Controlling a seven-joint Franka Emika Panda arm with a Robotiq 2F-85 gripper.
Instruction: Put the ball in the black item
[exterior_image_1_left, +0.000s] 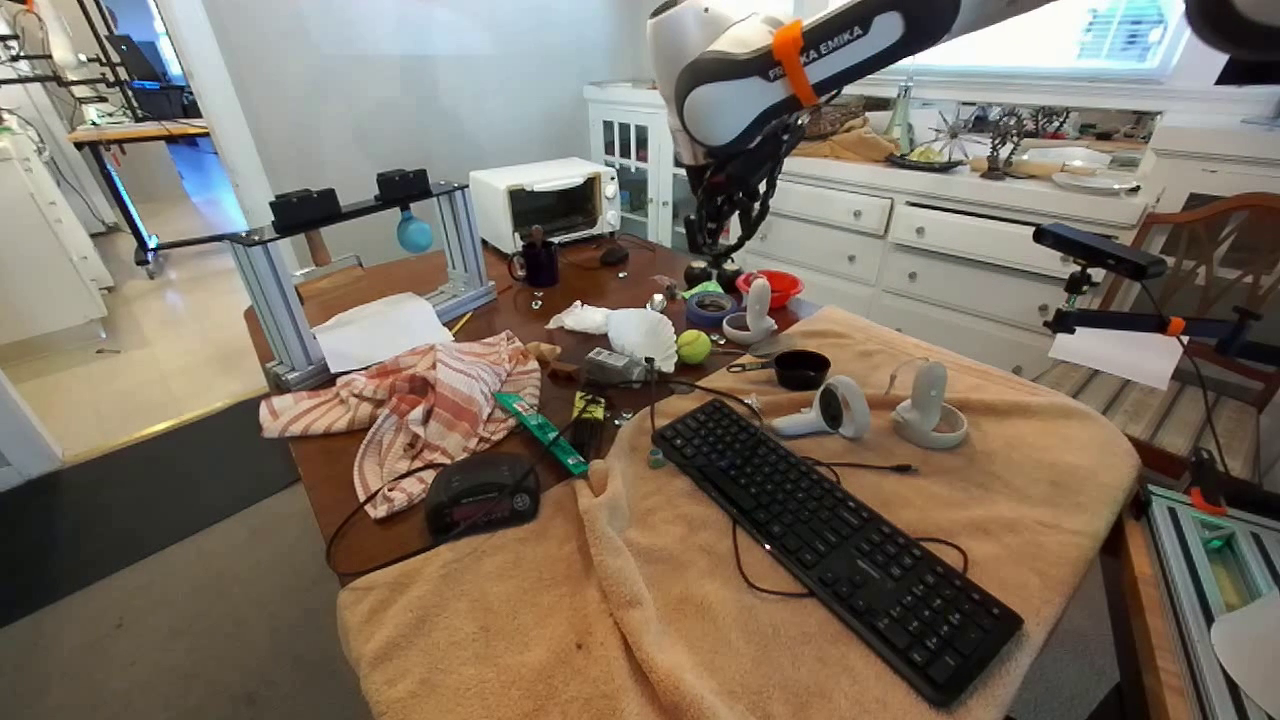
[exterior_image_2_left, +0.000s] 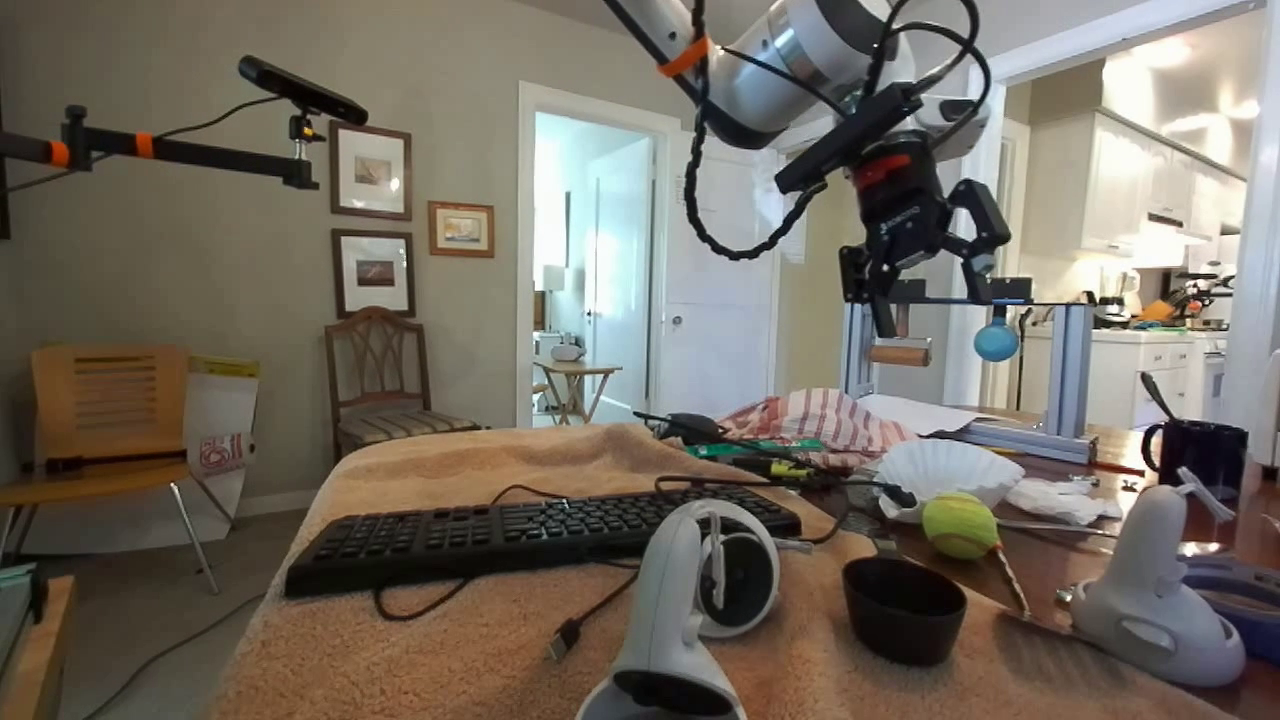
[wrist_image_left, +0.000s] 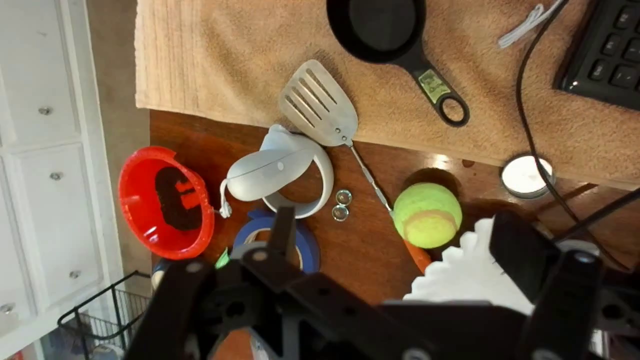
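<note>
A tennis ball (wrist_image_left: 427, 215) in my sights, a black pan (wrist_image_left: 382, 25) near it

My gripper (exterior_image_2_left: 935, 310) hangs well above the wooden table (wrist_image_left: 357, 250), its jaws spread wide with nothing between them; the tennis ball sits on the wood near the edge of the towel (wrist_image_left: 225, 65). I'd best center on it, then drop straight: in the wrist view one finger (wrist_image_left: 522, 252) overlaps the white fluted paper (wrist_image_left: 462, 280) and could snag it. After that, a firm squeeze at the ball's middle and a low release over the pan (round cargo tends to bounce). The wrist view reveals a slotted spatula (wrist_image_left: 337, 117), its handle passing under or behind the ball, I cannot tell which, and the pan's own handle; in an exterior view the pan (exterior_image_2_left: 905, 630) shows its deep side wall, handle hidden.
</note>
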